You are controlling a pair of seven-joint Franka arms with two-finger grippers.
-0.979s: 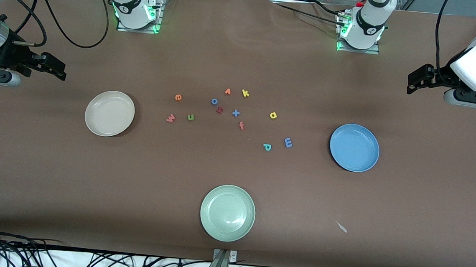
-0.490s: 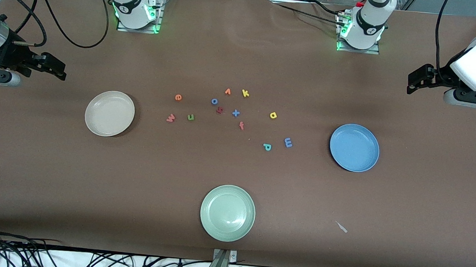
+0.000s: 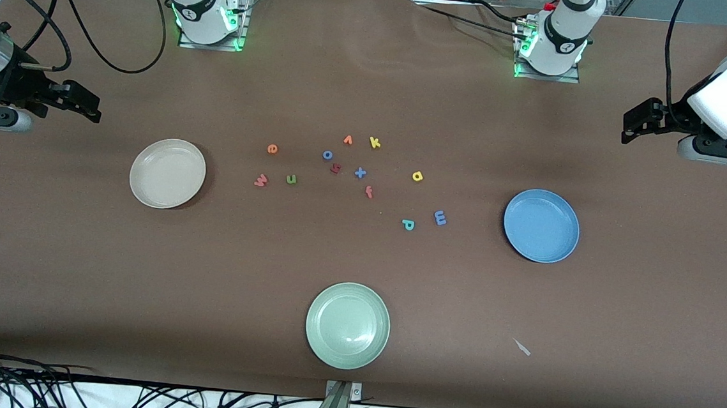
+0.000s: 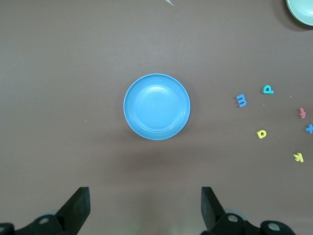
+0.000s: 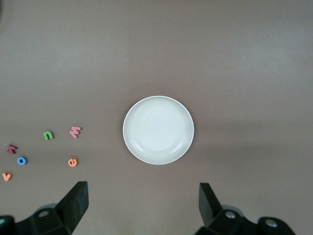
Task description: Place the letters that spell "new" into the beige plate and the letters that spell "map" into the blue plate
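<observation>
Left tool (image 3: 631, 123) up over the tabletop (image 3: 205, 270) at the left arm's end, released, grasping nothing. Right tool (image 3: 89, 105) up at the right arm's end, likewise released.

Beige plate (image 3: 167, 173) bare, toward the right arm's end; orange e (image 3: 272, 149), salmon w (image 3: 261, 180) and green n (image 3: 291, 178) lying near it. Blue plate (image 3: 541, 225) bare, toward the left arm's end; blue m (image 3: 440, 218), teal p (image 3: 408, 224) and yellow a (image 3: 417, 176) near it.
</observation>
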